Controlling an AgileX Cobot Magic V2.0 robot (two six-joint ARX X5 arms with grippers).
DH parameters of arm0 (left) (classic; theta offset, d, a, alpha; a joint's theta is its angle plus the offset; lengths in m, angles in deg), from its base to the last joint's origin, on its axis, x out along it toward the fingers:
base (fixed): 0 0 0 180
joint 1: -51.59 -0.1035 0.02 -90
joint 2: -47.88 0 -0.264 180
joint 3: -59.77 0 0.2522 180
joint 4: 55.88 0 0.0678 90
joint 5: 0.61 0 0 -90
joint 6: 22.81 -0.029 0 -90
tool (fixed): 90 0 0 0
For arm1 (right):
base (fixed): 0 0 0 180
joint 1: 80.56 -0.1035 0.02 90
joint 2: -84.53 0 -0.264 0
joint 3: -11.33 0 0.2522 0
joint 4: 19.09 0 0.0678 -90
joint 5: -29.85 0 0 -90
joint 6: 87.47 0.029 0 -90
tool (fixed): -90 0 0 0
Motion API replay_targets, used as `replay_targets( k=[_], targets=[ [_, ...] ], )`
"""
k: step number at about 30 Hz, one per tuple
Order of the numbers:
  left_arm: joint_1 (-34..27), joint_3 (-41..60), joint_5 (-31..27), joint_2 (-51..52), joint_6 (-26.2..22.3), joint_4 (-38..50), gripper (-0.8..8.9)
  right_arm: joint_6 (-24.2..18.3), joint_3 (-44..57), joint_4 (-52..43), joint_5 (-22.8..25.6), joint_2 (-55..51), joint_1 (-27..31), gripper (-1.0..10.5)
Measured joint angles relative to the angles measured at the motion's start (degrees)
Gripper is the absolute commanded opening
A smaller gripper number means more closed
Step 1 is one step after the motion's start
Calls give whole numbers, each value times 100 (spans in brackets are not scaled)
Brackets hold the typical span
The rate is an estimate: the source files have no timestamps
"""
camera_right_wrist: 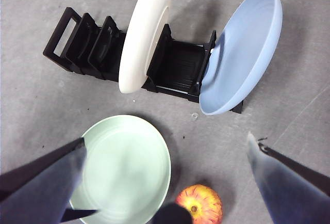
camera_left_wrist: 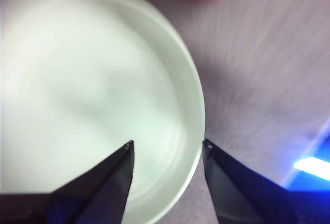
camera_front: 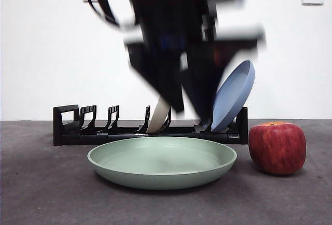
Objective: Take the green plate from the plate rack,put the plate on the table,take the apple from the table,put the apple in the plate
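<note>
The green plate [camera_front: 162, 161] is lying flat on the counter [camera_front: 41, 183], in front of the rack [camera_front: 72, 126]. The apple [camera_front: 277, 148] is sitting just beside it. The left gripper [camera_left_wrist: 166, 149] is hanging over the plate's rim with fingers apart, and the right gripper [camera_right_wrist: 167, 144] is waiting high up, fingers wide apart.

I see the dark grey table [camera_front: 41, 194], green plate [camera_front: 162, 162] flat on it, red apple [camera_front: 277, 148] just beside the plate, black plate rack [camera_front: 70, 126] behind both, on the table too.
</note>
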Motion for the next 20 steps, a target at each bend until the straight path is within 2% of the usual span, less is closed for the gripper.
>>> replay_targets(
  k=[2, 6, 9, 13, 20],
  targets=[
    [28, 0, 175, 811, 22, -92, 225, -4, 0, 131, 0, 0, 0, 595],
    [9, 0, 1202, 2559, 22, -348, 225, -96, 0, 879, 280, 0, -13, 596],
    [-13, 0, 1246, 3309, 20, -505, 225, -111, 42, 1200, 555, -20, -160, 596],
    [-24, 0, 1244, 4129, 4, -774, 224, -101, 638, 1067, 857, -317, -568, 596],
    [-221, 0, 1244, 5090, -31, -1593, 224, 433, 2518, 146, 1320, -1189, -1506, 596]
  ],
)
